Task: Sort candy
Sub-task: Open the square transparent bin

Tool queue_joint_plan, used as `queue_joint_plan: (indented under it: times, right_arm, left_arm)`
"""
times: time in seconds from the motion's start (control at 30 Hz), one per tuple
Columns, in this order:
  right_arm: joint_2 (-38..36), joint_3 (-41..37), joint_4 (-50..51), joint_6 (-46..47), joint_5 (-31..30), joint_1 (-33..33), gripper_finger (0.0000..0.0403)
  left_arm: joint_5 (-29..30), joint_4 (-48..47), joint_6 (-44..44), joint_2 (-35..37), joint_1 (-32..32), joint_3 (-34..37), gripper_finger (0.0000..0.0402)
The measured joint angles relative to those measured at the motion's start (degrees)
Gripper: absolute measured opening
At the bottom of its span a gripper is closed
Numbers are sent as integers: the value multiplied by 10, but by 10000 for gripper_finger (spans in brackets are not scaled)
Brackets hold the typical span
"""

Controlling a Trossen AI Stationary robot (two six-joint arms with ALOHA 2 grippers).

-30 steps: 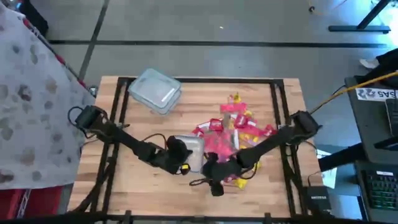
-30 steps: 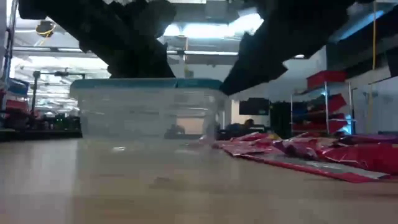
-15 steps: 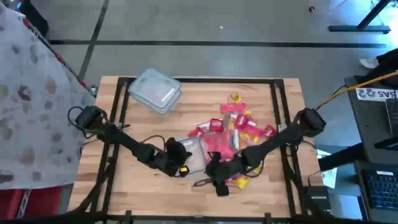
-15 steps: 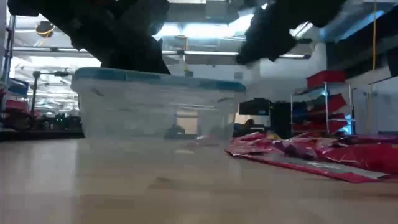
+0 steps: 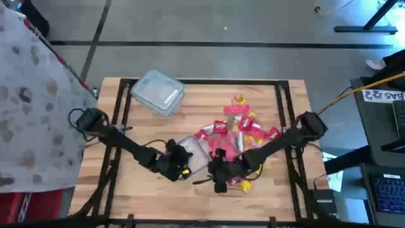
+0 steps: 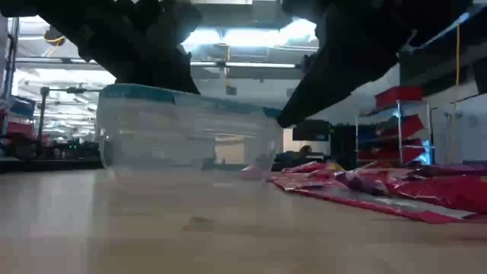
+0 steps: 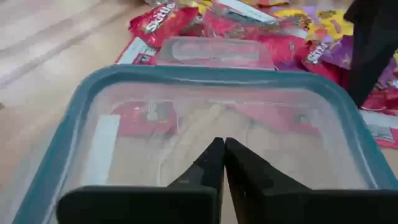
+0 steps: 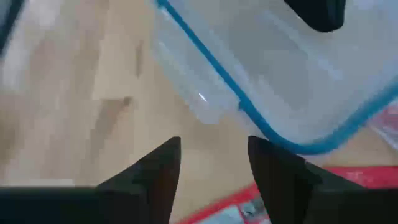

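The left arm reaches in from the left table edge, its left gripper (image 7: 217, 163) with fingers pressed together over the middle of the clear, teal-rimmed plastic tub (image 5: 195, 154). The right arm stretches from the right edge, its right gripper (image 8: 213, 163) hanging spread just beside that tub's corner.

Workshop, metal shelving (image 6: 396, 129), ceiling lights (image 6: 243, 36)

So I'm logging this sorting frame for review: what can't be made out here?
- High view: whether the near tub holds any candy; the left pincer covers part of it.
- Low view: both pincers, seen only as dark silhouettes.
- Left wrist view: the shut left pincer is in plain view; what lies beneath the tub's lid is blurred.
- Right wrist view: the open right pincer holds nothing; the candy beyond is blurred.
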State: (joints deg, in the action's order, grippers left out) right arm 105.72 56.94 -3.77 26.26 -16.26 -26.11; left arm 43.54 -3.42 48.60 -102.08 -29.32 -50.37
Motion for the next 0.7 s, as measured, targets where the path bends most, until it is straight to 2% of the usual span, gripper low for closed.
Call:
queue_joint_plan:
  times: [0.27,0.57,0.7]
  right_arm:
    - [29,-130,-332,110,-10,0,179]
    - [88,-128,-453,154,5,9,179]
    - [87,-128,-532,92,63,3,179]
  left_arm:
    - [0,-1,6,0,0,0,0]
    - [0,-1,5,0,2,0,0]
    - [-5,2,5,0,2,-1,0]
